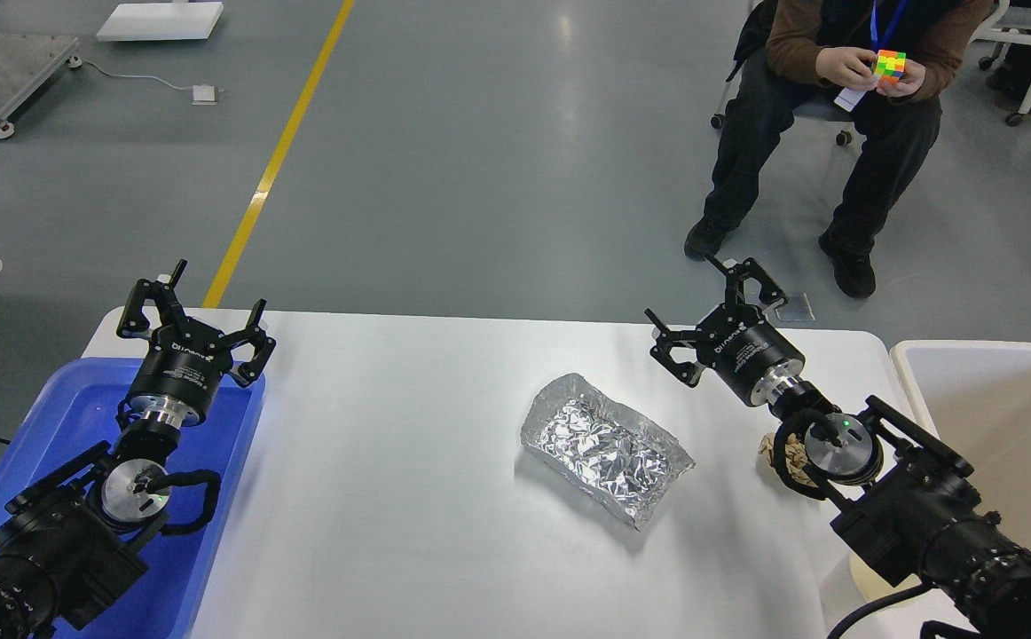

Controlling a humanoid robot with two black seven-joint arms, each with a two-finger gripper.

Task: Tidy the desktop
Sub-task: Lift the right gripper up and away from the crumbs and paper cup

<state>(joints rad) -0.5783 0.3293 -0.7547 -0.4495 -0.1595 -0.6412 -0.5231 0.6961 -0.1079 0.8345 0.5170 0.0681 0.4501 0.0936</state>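
Note:
The desktop (409,497) is a large white tabletop with rounded corners. A crumpled silver foil tray (604,448) lies on it right of centre. A small crumpled brownish wad (777,457) lies on the desktop mostly hidden under my right wrist. My left gripper (200,306) is open and empty, held above the far edge of the blue tray (63,426). My right gripper (711,306) is open and empty, above the desktop's far right part, behind and to the right of the foil tray.
The blue plastic tray sits at the desktop's left edge under my left arm. A cream-white bin (995,417) stands off the right edge. A seated person (835,115) holding a coloured cube is on the floor beyond the table.

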